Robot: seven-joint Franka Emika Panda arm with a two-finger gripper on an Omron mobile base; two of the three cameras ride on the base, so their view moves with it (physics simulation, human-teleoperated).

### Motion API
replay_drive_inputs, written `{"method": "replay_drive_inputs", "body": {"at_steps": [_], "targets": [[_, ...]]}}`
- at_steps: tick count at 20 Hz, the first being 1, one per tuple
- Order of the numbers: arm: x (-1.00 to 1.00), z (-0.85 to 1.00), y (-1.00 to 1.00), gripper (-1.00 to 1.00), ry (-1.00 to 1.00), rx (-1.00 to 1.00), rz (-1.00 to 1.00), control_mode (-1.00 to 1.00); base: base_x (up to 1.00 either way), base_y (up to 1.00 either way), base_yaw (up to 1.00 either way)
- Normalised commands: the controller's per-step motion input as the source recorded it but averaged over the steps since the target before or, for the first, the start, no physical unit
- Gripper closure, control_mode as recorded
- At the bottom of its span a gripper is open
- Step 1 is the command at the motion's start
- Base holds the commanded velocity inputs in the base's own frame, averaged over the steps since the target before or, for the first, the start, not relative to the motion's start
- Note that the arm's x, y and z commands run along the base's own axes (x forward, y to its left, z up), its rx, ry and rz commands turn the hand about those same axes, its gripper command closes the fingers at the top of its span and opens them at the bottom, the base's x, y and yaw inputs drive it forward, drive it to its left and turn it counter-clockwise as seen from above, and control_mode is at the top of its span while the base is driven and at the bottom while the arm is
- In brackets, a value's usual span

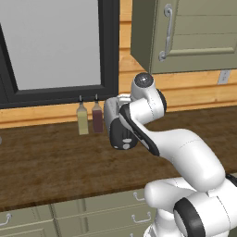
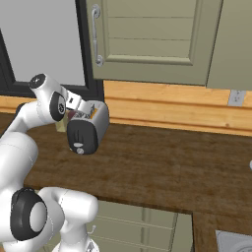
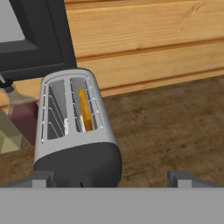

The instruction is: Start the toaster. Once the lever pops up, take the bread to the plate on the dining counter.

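The silver-grey toaster (image 3: 74, 131) stands on the dark wood worktop (image 2: 162, 162) below the window. Its black end panel (image 2: 81, 135) with the pale dial (image 2: 78, 145) faces me. The bread (image 3: 84, 109), a golden slice on edge, sits low in the right-hand slot. The left slot holds nothing. My gripper (image 3: 113, 179) hangs just above and in front of the end panel, open wide, with one fingertip (image 3: 41, 179) on each side and nothing between them. I cannot make out the lever on the panel. The plate and the dining counter are out of view.
Two slim bottles (image 1: 82, 119) (image 1: 97, 118) stand close beside the toaster against the wood wall. A black window frame (image 1: 109, 51) and an olive wall cabinet (image 2: 147, 39) hang above. Olive drawers (image 1: 106, 215) run under the worktop's front edge.
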Motion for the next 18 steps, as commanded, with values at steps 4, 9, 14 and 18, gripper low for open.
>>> {"method": "replay_drive_inputs", "body": {"at_steps": [4,9,14,18], "targets": [[0.00,0.00,0.00,-1.00,0.00,0.00,0.00,-1.00,0.00,0.00,0.00],[0.00,0.00,0.00,-1.00,0.00,0.00,0.00,-1.00,0.00,0.00,0.00],[0.00,0.00,0.00,-1.00,0.00,0.00,0.00,-1.00,0.00,0.00,0.00],[0.00,0.00,0.00,-1.00,0.00,0.00,0.00,-1.00,0.00,0.00,0.00]]}}
